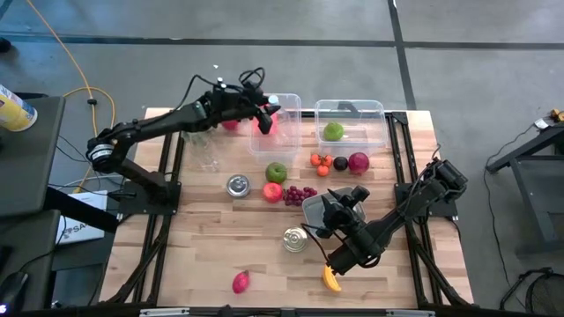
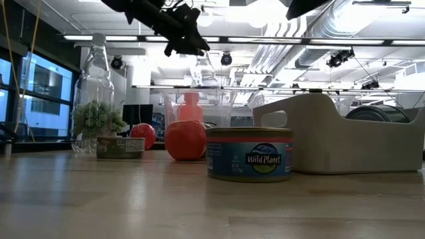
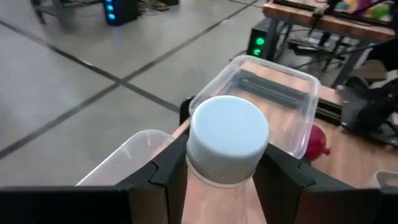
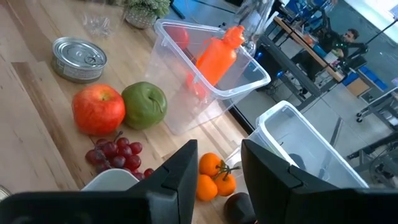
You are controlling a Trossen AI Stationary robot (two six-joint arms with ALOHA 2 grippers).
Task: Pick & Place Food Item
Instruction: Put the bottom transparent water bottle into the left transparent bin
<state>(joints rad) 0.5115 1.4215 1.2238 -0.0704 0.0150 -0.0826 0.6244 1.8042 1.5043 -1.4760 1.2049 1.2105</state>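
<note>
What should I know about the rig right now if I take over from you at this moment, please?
Left gripper: shut on the clear bottle, held above the left bin.
Right gripper: empty, fingers apart, hovering over the white tray.
Left bin holds red items; right bin holds a green apple.
Left to do: the fruit and cans remaining on the table.

Bottle held over left bin, not placed yet.
Clear plastic bottle (image 3: 228, 134) with white screw cap, roughly upright, pinched at the neck just under the cap by the left gripper (image 1: 263, 110), hanging above the clear left bin (image 1: 298, 123) at the table's far edge.
</note>
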